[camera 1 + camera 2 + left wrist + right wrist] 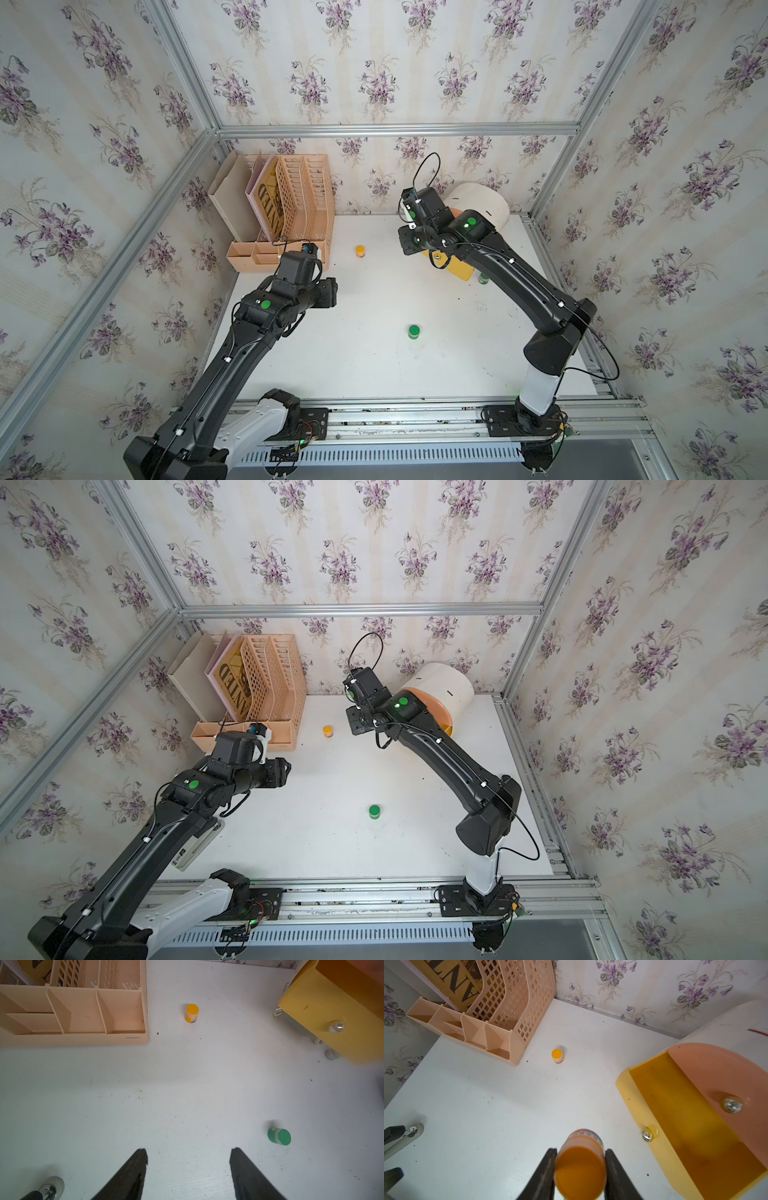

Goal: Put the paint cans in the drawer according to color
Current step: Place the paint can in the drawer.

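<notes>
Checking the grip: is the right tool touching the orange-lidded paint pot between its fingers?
Touching. Right wrist view: black fingers of the right tool press both sides of the small round orange-lidded paint pot.

My head camera hangs high above the near edge of the bench (374, 365), tilted steeply down toward the back wall (395, 75). Both top views take in the whole bench up to that wall, almost identically.

My left wrist camera looks down from well above the bench, past my left jaws. It takes in the file rack (83, 1028), the standing orange pot (192, 1012), the green pot (279, 1136) and the yellow drawer (324, 1012).

My right wrist camera faces the back corner, so close to my right jaws that the held orange pot (580, 1169) fills its foreground.

Both wrist views share the file rack, the standing orange pot and the yellow drawer.
</notes>
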You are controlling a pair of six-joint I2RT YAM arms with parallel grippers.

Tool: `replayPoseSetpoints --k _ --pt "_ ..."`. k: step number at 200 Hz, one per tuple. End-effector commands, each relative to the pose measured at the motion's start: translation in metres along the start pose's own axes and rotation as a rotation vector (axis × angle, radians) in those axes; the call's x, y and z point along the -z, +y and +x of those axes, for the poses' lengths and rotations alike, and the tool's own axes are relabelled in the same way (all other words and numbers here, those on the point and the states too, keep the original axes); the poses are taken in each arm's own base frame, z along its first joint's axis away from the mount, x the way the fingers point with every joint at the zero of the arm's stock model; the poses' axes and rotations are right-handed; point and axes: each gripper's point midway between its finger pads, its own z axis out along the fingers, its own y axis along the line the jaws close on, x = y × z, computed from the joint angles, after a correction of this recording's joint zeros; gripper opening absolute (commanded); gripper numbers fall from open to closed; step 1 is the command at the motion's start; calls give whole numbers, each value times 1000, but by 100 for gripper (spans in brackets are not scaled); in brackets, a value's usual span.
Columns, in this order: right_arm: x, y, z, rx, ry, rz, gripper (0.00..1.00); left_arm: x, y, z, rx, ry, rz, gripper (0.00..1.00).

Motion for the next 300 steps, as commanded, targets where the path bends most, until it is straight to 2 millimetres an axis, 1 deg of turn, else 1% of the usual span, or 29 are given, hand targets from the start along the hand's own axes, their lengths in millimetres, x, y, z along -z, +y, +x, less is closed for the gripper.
replayPoseSetpoints --k 1,79,91,106,112,114,118,147,185,206,253,300 --pt "3 -18 3 18 13 36 23 -1 -5 -4 4 -17 24 68" --pt "-6 -66 12 -41 32 76 18 -5 -7 0 3 -8 40 68" --pt "-8 -79 14 -65 32 97 16 -5 -7 0 1 -9 40 68" --pt "-11 -95 18 -101 33 117 16 -5 -7 1 -1 -6 43 68" --pt "-13 -95 20 -109 31 113 16 -5 -7 2 0 -4 42 68" --pt "-14 -109 20 -134 30 132 16 -5 -7 2 1 -5 42 68" --pt "-15 -116 22 -150 29 140 16 -5 -7 2 3 -6 44 68" --pt "-26 -140 34 -231 21 161 16 -6 -7 4 5 -4 49 68" --pt "-44 -150 49 -268 32 134 13 -4 -8 5 2 -8 55 67" --pt "-51 -150 54 -278 35 125 13 -2 -8 4 0 -16 56 68" --pt "-59 -158 61 -290 40 144 13 -2 -8 5 2 -12 59 68" --pt "-68 -160 67 -301 43 144 13 3 -11 1 -1 -29 76 68"
